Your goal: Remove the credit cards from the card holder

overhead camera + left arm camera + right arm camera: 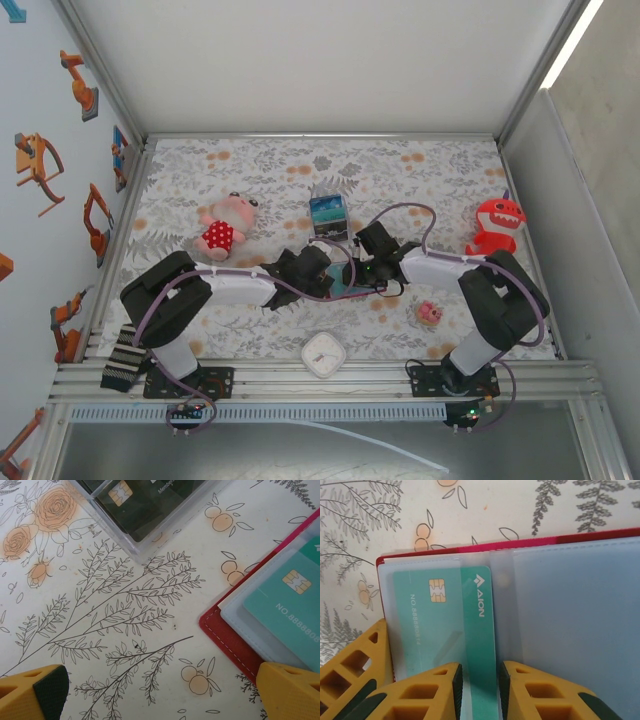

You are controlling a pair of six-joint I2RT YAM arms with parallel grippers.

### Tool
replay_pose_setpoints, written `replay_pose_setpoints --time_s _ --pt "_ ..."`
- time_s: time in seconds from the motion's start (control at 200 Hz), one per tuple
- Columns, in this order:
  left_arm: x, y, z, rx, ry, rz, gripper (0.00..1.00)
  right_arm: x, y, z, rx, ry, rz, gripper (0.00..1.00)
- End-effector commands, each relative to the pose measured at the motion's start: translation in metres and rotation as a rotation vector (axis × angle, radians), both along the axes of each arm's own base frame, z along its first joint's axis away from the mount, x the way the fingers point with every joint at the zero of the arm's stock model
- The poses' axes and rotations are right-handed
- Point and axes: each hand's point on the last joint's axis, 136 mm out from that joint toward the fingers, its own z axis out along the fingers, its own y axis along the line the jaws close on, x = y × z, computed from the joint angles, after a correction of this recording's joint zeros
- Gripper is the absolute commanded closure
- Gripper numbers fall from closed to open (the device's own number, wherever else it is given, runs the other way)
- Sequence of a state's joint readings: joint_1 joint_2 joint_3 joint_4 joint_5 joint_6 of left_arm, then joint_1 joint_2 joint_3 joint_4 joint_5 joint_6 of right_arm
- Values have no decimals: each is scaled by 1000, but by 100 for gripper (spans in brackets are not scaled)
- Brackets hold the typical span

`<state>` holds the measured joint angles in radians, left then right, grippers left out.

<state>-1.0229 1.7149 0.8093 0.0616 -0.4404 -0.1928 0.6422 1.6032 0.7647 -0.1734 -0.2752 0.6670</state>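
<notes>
Plastic is what the right end effector (pixel 479 682) has to deal with. The credit card (pixel 440 630) is thin, stiff, light and smooth, and likely slippery once the sleeve lets go of it. It lies flat in the card holder (pixel 530 541), which is spread open on the tabletop (pixel 125 605) between the two arms. Most of the card sits under a cloudy soft pocket, with a brighter strip poking out toward the fold.

The right fingers (pixel 435 690) stand narrowly apart over that bare strip, clamped on nothing; whether they touch it I cannot tell. The exposed strip looks like the best place to take hold, pinching across the thin faces and sliding the card sideways out of the pocket. The sleeve probably drags, so the light holder may slide or lift with it.

The left end effector (pixel 160 690) hangs wide apart just beside the holder's red corner, well placed to pin it down.
</notes>
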Motion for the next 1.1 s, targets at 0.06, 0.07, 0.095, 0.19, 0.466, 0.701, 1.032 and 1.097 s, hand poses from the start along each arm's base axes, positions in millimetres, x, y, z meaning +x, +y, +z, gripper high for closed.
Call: replay_pose_setpoints --time_s 0.06,0.07,0.095,0.19,0.466,0.701,1.032,1.097 --pt "-2 -2 -2 47 1 -16 3 -12 8 -2 92 50 7 73" --pt "-2 -2 -2 49 1 -16 3 -12 9 -1 99 47 7 73" --pt "-2 -1 -2 52 3 -17 3 -12 10 2 115 42 8 74" --pt "-5 0 -1 66 5 -15 3 -10 13 15 182 21 5 76" --pt "-10 4 -2 98 17 -8 3 -6 19 28 355 11 -10 81" --pt "-12 4 -4 109 21 -4 3 -5 19 21 374 22 -22 94" --pt "-11 5 -3 113 14 -3 3 -5 23 20 422 32 -9 88" --pt "-11 4 -2 113 13 -4 3 -6 26 20 445 39 -5 88"
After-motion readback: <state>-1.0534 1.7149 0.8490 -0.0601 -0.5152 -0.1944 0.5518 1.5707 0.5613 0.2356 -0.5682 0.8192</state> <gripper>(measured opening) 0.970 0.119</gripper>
